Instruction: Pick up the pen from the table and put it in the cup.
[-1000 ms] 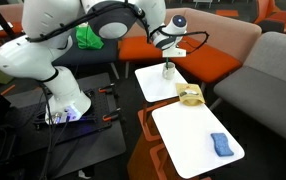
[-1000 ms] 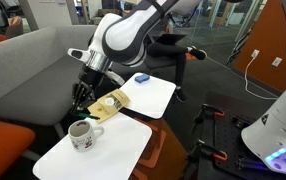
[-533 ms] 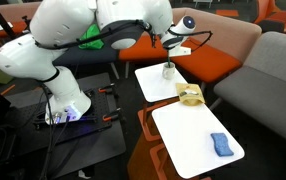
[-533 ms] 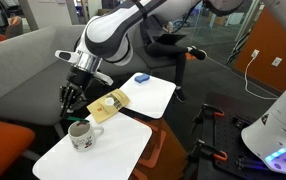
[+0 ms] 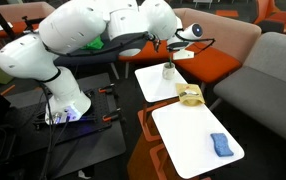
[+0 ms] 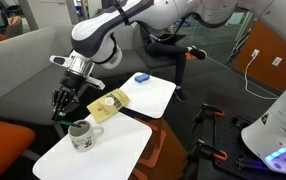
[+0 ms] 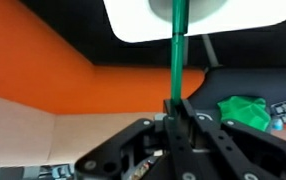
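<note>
My gripper (image 7: 176, 112) is shut on a green pen (image 7: 178, 55), which sticks out straight from the jaws toward the white table (image 7: 133, 20). In both exterior views the gripper (image 5: 180, 44) (image 6: 62, 100) hangs just beyond the table's edge, beside and above the cup. The cup (image 5: 168, 71) (image 6: 80, 134) is a pale patterned mug standing upright on the small white table (image 5: 151, 88) (image 6: 103, 150). The pen itself can be made out in the exterior views.
A yellow bag (image 5: 190, 95) (image 6: 108, 105) lies across the gap between the two white tables. A blue sponge (image 5: 220, 144) (image 6: 141, 77) lies on the other table (image 5: 188, 135). Orange and grey sofas (image 5: 223, 55) (image 6: 23, 70) surround the tables.
The gripper, still holding the pen, has shifted a little sideways, still close to the cup. The cup, bag and sponge have not moved.
</note>
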Available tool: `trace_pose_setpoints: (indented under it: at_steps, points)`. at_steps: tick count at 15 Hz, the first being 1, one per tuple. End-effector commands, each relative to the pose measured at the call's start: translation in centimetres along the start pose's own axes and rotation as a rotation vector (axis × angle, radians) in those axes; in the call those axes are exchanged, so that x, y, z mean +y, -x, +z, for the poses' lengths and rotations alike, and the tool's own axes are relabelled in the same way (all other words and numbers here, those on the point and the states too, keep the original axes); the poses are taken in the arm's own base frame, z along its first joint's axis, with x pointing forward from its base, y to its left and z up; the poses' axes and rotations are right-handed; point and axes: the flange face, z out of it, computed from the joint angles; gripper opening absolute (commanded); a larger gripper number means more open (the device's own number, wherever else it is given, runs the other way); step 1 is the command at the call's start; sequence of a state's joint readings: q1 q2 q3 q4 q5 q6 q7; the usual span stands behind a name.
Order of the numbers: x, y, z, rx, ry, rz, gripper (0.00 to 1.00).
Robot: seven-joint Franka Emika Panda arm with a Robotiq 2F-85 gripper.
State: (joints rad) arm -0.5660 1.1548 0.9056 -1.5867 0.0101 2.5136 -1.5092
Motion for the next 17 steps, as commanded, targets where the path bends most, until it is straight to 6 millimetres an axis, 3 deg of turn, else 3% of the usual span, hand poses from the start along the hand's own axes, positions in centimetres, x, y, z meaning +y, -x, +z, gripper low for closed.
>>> trace_pose_setpoints:
  at_steps: [1, 4, 6, 9, 14, 17]
  points:
    - [1.1, 1.5, 0.2, 0.033, -0.028, 0.030, 0.03]
    - [1.0, 3.4, 0.1, 0.045, -0.043, 0.080, 0.03]
    - [0.8, 4.2, -0.1, 0.049, -0.050, 0.117, 0.38]
    - [0.4, 4.2, -0.8, 0.046, -0.040, 0.141, 0.59]
    - [-1.0, 1.6, -2.5, -0.111, 0.015, 0.250, 0.96]
    - [-3.0, 0.0, -2.8, -0.229, -0.003, 0.314, 1.00]
